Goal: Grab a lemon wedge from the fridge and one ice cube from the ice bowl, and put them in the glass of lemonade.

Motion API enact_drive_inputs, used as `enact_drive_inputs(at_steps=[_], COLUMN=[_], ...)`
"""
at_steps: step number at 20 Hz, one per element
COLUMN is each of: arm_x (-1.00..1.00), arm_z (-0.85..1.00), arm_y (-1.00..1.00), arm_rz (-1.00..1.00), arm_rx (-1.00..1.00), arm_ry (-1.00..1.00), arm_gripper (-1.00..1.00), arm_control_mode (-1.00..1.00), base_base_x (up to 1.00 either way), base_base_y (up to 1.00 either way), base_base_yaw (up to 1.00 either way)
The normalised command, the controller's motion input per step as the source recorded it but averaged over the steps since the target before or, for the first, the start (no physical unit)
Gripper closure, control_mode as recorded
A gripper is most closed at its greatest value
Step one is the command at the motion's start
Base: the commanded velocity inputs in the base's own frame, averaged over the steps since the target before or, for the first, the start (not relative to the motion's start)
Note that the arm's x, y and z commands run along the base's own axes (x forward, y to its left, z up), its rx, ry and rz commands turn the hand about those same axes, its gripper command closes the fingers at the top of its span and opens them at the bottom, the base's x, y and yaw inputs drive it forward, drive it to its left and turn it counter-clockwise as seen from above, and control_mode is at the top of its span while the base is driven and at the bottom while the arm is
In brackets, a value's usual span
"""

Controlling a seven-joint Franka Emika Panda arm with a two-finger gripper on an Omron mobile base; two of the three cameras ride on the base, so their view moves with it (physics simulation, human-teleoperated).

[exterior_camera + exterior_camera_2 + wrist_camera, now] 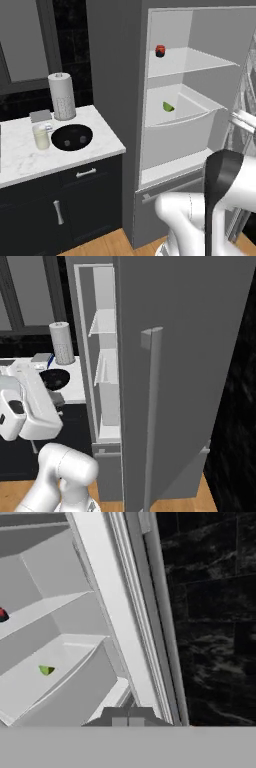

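Left base view: fridge door open, lemon wedge sits in the white drawer bin under the middle shelf, rind up, near the bin's back-left. small red-and-dark round item on the shelf above, not ours. Hand view has the wedge low-left, well off the fingers, which are fully shut with nothing between them, parked by the door frame edge

Handling guess: wedge is tiny, light, stiff rind, soft wet flesh, probably slippery on the cut faces. Pinch across the two flat faces or rind-to-edge, low and centred; a light squeeze should do, too hard and it squirts out. Fingers need to open first, then come in over the bin's front wall from above

On the table: ice bowl glossy black, cubes inside look small, hard and slick. glass of lemonade just beside the bowl's left rim, full-ish and tippable, so drop from above and don't nudge it. paper towel roll behind, clear of the path
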Motion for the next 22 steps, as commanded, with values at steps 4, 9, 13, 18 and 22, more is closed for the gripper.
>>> enact_drive_inputs(at_steps=[4,9,13,18,22], arm_x=[1.0,0.89,0.82,0.45,0.24], arm_z=[0.13,-0.46,-0.38,0.07,0.11], arm_y=[0.4,-0.08,-0.44,-0.43,-0.73], arm_rz=[-0.2,-0.14,-0.13,-0.14,-0.21], arm_rx=[-0.16,-0.11,-0.17,-0.1,-0.01], arm_ry=[0.33,0.06,0.05,0.12,0.22], arm_gripper=[1.0,1.0,1.0,1.0,1.0], arm_control_mode=[-1.0,-1.0,-1.0,-1.0,-1.0], base_base_x=[0.0,0.0,0.0,0.0,0.0], base_base_y=[0.0,0.0,0.0,0.0,0.0], base_base_yaw=[0.0,0.0,0.0,0.0,0.0])
